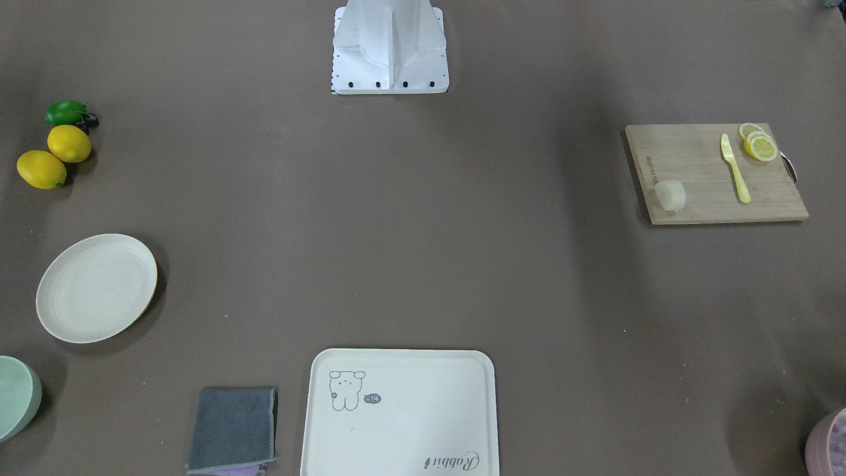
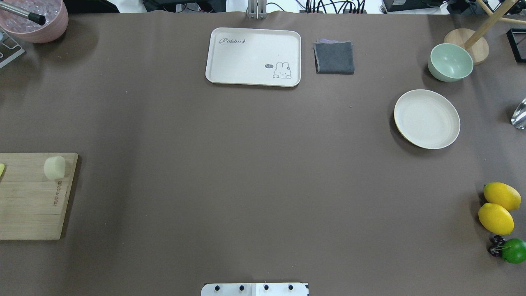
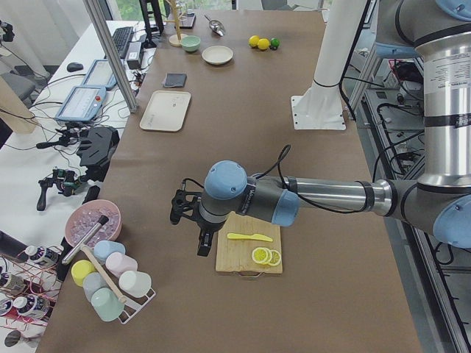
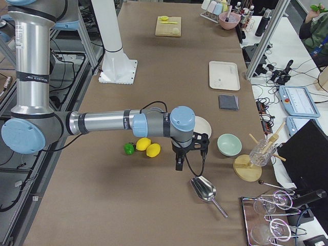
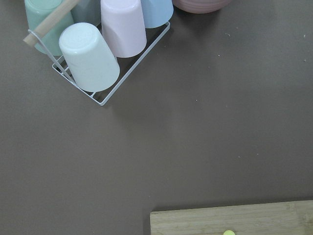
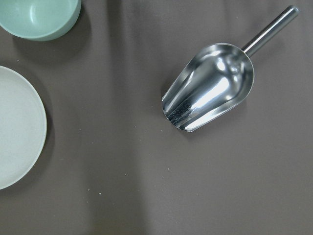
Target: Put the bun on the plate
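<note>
The bun (image 1: 670, 196), a small pale cream lump, lies on a wooden cutting board (image 1: 714, 173) on my left side; it is also in the overhead view as the bun (image 2: 54, 167). The empty round cream plate (image 2: 427, 119) sits far off on my right side, its edge showing as the plate (image 6: 17, 127) in the right wrist view. My left gripper (image 3: 202, 244) hangs above the table beside the board. My right gripper (image 4: 179, 163) hovers near the plate (image 4: 204, 125) and the lemons. Both show only in side views, and they are wide open.
A yellow knife (image 1: 735, 168) and lemon slices (image 1: 759, 144) share the board. A cream tray (image 2: 253, 56), grey cloth (image 2: 334, 57), green bowl (image 2: 450, 61), two lemons (image 2: 497, 205) and a metal scoop (image 6: 210, 88) are around. A cup rack (image 5: 98, 44) stands past the board.
</note>
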